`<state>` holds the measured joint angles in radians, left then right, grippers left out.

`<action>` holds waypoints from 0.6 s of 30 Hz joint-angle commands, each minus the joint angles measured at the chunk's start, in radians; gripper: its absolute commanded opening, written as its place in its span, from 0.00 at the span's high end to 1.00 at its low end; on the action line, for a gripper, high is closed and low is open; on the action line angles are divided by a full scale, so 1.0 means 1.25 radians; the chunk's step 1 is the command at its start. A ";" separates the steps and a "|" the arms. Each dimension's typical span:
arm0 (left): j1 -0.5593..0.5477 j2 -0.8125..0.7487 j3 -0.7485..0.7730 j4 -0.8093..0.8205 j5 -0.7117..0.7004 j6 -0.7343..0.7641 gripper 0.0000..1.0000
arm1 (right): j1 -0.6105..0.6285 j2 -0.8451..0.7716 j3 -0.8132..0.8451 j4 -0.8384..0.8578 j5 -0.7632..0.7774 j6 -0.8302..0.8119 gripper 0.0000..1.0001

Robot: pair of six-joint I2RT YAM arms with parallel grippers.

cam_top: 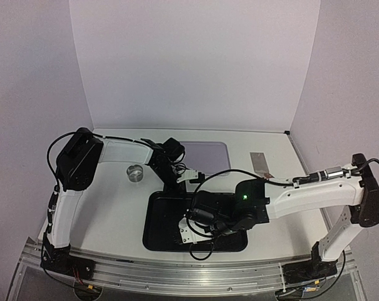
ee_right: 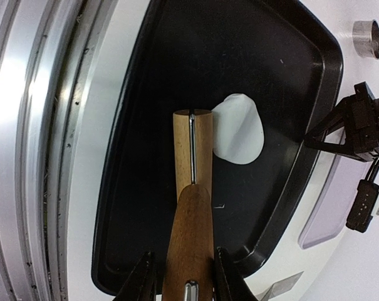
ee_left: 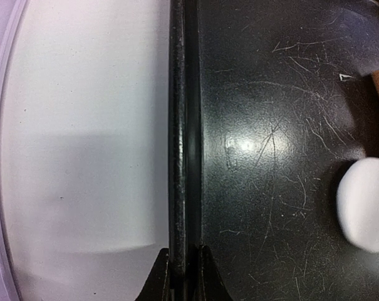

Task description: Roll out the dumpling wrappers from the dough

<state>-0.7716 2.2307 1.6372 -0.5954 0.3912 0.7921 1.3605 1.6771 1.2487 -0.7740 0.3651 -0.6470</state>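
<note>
The dough is a small flattened white lump with an uneven outline. It lies on the black tray, also at the right edge of the left wrist view. My right gripper is shut on the wooden handle of a rolling pin, whose roller end lies against the dough's left edge. My left gripper is shut on the tray's far rim, as the right wrist view also shows. No dumpling wrappers are in view. From above, the right arm hides the dough.
A small metal ring stands on the table left of the tray. A pale purple mat lies beyond the tray. A metal scraper rests to the right of the mat. The table's aluminium front rail runs along the tray's near side.
</note>
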 commanded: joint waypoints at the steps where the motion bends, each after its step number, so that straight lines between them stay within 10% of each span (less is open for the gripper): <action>1: 0.007 -0.002 0.032 0.069 -0.150 0.048 1.00 | -0.037 0.053 0.027 0.062 0.002 -0.005 1.00; 18: 0.007 0.002 0.030 0.073 -0.145 0.052 1.00 | 0.001 -0.005 0.153 0.022 -0.016 -0.175 1.00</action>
<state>-0.7696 2.2307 1.6423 -0.6003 0.3846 0.7918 1.3646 1.6679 1.3251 -0.7773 0.3396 -0.7569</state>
